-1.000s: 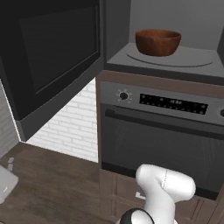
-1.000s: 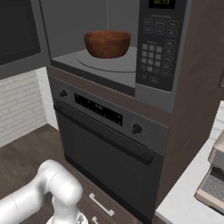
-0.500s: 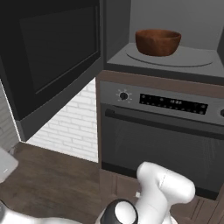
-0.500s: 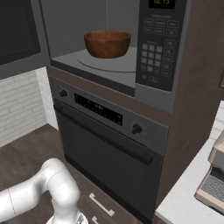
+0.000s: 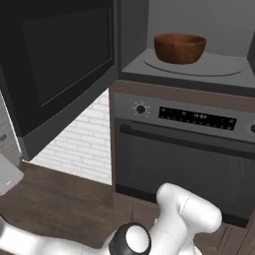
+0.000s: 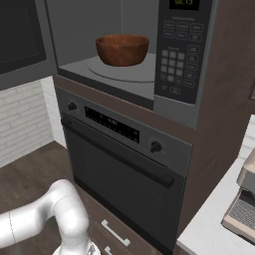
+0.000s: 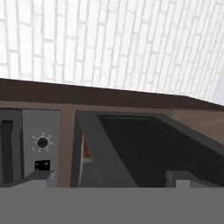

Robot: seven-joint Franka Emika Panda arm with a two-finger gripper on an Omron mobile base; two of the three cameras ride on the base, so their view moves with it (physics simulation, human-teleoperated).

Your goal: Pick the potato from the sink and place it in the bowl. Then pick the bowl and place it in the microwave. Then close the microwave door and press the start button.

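Right base view: the bowl is seen seated on the turntable inside the microwave, whose door is swung wide to the left. In the hand view the gripper is spread fully, nothing held. Risk is judged in the push: a glancing contact could leave the door ajar, and the start press would be wasted

Flat, even rendered light; soft, slightly blurry pictures.
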